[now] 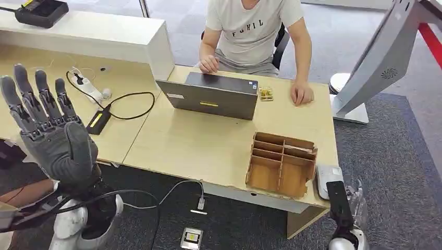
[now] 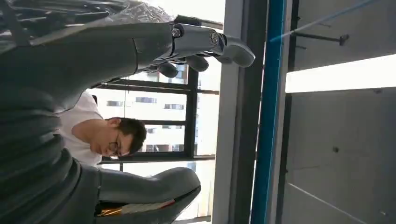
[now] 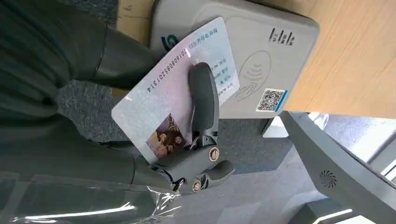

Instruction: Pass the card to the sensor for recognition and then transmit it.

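The right hand [image 3: 196, 140] pinches the ID card [image 3: 173, 93] between thumb and fingers [image 3: 203, 100], face outward. The card's long axis points at the grey card reader [image 3: 261, 51], which sits just beyond it at the tabletop [image 3: 355, 60] corner. Printed digits seem to read 201608086201314. The left hand [image 1: 49, 125] is raised well apart, fingers spread, holding nothing.

Office: desk [image 1: 219, 146], laptop [image 1: 211, 96], seated person [image 1: 255, 31].

I see a light wood desk [image 1: 208, 146] on grey carpet [image 1: 396, 172], white counter [image 1: 94, 36] behind, bright windows [image 2: 154, 107].
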Controlling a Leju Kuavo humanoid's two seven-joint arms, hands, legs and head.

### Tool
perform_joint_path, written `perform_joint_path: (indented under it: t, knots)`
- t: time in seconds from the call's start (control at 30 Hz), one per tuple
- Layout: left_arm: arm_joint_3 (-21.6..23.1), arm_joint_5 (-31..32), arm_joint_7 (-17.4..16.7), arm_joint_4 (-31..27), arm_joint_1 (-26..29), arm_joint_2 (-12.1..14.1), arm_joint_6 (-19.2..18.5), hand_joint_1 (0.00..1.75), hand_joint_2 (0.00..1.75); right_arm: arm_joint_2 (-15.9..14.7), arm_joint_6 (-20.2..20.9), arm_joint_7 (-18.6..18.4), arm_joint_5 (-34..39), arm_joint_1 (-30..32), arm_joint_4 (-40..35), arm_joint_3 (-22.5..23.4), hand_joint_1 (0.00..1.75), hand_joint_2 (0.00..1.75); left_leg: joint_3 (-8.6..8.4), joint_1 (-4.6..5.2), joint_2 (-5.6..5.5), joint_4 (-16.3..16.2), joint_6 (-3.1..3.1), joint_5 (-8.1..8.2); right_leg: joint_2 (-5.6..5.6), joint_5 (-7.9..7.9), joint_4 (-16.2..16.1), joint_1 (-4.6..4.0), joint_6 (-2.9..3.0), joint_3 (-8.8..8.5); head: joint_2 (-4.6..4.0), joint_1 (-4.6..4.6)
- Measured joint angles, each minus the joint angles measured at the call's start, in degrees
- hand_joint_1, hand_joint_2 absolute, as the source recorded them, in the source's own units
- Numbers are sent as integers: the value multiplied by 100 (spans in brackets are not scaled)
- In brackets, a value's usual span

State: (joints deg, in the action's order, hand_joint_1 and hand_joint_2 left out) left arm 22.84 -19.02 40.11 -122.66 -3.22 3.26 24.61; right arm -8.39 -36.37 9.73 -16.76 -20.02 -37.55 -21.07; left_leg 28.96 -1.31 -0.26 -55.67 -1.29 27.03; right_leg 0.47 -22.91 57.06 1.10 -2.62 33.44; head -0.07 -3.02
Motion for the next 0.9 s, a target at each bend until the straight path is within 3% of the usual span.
perform_joint_path:
  t: [0.23,0.7,0.9]
  knots:
    - [0,-18,0,0,-30,-2,-48,0,175,-7,-146,22,-107,-58,-265,-44,175,175,3,0,0,-1,0,-1,0,0,0,0,0,2,0,2]
    - [-9,-177,-2,96,-85,-122,-562,0,175,-422,-243,-743,-1327,-146,-1891,-74,175,175,13,1,0,-2,0,0,0,0,0,1,0,13,0,2]
    - [-7,-328,-2,225,-201,-136,-748,0,175,-577,-76,-986,-1924,-294,-2457,-63,175,175,15,1,0,-1,0,-1,1,1,0,1,0,14,0,0]
